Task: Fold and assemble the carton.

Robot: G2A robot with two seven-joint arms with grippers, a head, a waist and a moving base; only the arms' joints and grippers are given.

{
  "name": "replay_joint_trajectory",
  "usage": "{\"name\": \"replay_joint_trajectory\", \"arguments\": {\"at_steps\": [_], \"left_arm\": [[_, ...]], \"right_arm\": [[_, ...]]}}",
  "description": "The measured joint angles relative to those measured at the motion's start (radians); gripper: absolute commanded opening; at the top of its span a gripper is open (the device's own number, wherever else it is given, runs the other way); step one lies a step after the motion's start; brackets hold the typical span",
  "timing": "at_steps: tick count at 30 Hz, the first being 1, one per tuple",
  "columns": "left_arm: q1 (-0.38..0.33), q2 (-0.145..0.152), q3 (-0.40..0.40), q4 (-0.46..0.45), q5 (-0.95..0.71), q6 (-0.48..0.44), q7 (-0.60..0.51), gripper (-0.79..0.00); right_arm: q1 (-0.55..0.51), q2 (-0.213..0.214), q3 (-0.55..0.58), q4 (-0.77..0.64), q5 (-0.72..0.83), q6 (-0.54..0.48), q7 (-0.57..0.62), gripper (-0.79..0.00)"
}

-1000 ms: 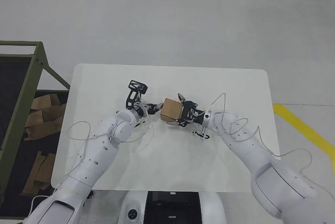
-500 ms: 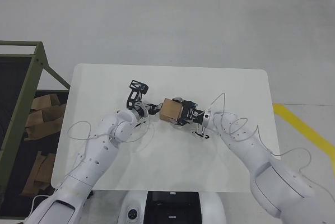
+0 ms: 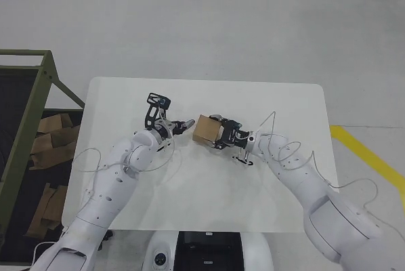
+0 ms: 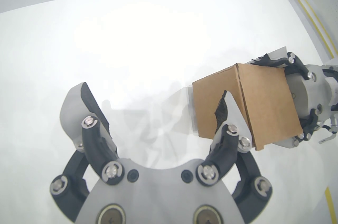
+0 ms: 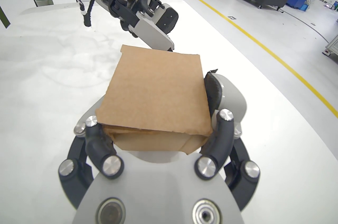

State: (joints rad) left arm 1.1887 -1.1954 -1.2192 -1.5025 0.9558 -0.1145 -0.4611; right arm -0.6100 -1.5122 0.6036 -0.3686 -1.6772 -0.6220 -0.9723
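White worktop (image 3: 209, 203): the carton (image 3: 206, 129) was over its middle, brown and squared up into a box. The right gripper (image 3: 220, 133) pinched the carton across one end, with the folded flaps toward its palm. The left gripper (image 4: 154, 98) was spread wide just beside the opposite face; contact could not be told.

Judged: late in assembly, carton held in the right gripper while the left draws away. The next move would call for the left gripper to back away from that face while the right keeps its hold.

No label or writing was legible on the carton.

A white table (image 3: 257, 196); beside it a green rack (image 3: 50, 71) over flat cardboard pieces (image 3: 50, 139); a yellow floor line (image 3: 372, 159).
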Motion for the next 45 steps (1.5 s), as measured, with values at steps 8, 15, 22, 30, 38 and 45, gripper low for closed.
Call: {"name": "replay_joint_trajectory", "arguments": {"at_steps": [8, 15, 22, 30, 38, 45], "left_arm": [[0.098, 0.019, -0.106, -0.150, -0.017, -0.023, 0.019, 0.000], [0.202, 0.034, -0.201, -0.264, -0.046, -0.064, 0.029, 0.000], [0.318, 0.047, -0.297, -0.372, -0.066, -0.098, 0.065, 0.000], [0.452, 0.057, -0.427, -0.470, -0.128, -0.164, 0.114, 0.000], [0.528, 0.062, -0.493, -0.504, -0.160, -0.228, 0.143, 0.000], [0.527, 0.062, -0.492, -0.504, -0.160, -0.227, 0.142, 0.000]], "right_arm": [[0.001, 0.031, 0.014, -0.068, -0.021, -0.022, -0.070, -0.785], [-0.026, 0.070, 0.041, -0.180, -0.034, -0.046, -0.086, -0.785], [-0.096, 0.132, 0.097, -0.365, -0.051, -0.086, -0.108, -0.785], [-0.249, 0.223, 0.228, -0.681, -0.080, -0.097, -0.048, -0.785], [-0.354, 0.264, 0.309, -0.889, -0.086, -0.111, 0.043, -0.785], [-0.353, 0.264, 0.309, -0.885, -0.086, -0.110, 0.042, -0.785]]}}
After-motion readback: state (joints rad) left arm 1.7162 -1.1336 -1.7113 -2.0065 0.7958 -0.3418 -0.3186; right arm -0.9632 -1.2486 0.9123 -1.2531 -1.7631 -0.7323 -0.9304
